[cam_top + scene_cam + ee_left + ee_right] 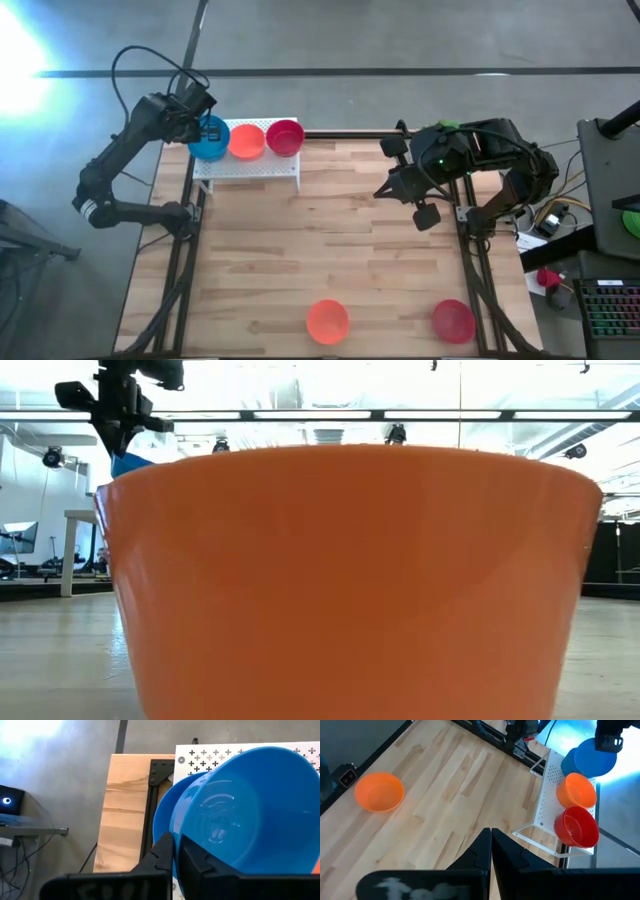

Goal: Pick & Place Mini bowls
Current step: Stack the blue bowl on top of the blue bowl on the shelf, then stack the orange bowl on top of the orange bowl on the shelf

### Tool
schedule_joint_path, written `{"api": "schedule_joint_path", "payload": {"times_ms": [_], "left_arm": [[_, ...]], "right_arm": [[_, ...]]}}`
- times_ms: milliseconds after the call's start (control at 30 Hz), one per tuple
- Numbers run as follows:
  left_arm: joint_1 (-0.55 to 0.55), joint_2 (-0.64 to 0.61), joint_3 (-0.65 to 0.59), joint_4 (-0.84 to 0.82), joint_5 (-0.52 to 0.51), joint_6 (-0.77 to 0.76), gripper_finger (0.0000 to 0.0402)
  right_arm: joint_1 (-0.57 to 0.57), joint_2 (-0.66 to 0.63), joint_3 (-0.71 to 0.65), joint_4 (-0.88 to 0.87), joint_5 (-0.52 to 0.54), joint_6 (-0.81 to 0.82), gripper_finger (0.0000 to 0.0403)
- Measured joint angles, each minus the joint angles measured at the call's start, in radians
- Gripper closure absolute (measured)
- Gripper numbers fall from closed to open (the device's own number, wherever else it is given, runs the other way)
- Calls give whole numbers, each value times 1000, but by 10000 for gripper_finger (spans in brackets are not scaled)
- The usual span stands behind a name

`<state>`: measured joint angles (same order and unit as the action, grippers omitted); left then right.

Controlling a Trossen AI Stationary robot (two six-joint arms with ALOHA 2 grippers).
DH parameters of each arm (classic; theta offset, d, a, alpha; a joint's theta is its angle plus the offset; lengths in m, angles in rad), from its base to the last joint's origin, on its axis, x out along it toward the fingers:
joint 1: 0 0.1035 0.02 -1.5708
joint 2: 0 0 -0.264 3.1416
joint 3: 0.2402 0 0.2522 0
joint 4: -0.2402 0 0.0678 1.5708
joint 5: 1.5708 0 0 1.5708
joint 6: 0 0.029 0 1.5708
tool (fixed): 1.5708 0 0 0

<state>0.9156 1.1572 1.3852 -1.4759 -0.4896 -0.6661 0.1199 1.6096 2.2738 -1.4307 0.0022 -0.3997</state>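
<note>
1. Wooden bench point(330, 240) with a white rack point(250, 167) at its far left corner.
2. On the rack: blue bowls point(209, 138), an orange bowl point(246, 141), a red bowl point(285, 137), side by side.
3. Left gripper point(176, 851) pinching the rim of the top blue bowl point(250, 810).
4. Right gripper point(490, 838) pressed together, holding nothing, near the bench's right edge.
5. By the near edge: another orange bowl point(327, 321) and another red bowl point(453, 320), apart.

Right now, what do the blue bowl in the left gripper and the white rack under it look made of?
Blue bowl: likely glossy plastic, given its smooth wall with soft reflections. White rack: probably painted sheet metal, thin, flat, punched with small cross-shaped holes; the material is uncertain.
</note>
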Motion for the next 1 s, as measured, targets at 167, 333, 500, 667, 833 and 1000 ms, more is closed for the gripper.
{"api": "schedule_joint_path", "payload": {"times_ms": [167, 333, 500, 667, 833, 1000], "left_arm": [[1, 0, 0, -1, 1, 19, 366], [1, 0, 0, -1, 2, 19, 334], [1, 0, 11, -16, 2, 45, 324], [1, 0, 42, -21, 2, 49, 323], [1, -1, 74, -29, 2, 67, 323], [0, -1, 116, -38, 3, 120, 323]], "right_arm": [[0, 0, 0, 17, 0, -5, 394], [0, 0, 0, 23, 0, -5, 394], [0, 0, 0, 23, 0, -1, 394], [0, 0, 0, 23, 0, 3, 394], [0, 0, 0, 24, 0, 4, 394], [0, 0, 0, 24, 0, 7, 394]]}}
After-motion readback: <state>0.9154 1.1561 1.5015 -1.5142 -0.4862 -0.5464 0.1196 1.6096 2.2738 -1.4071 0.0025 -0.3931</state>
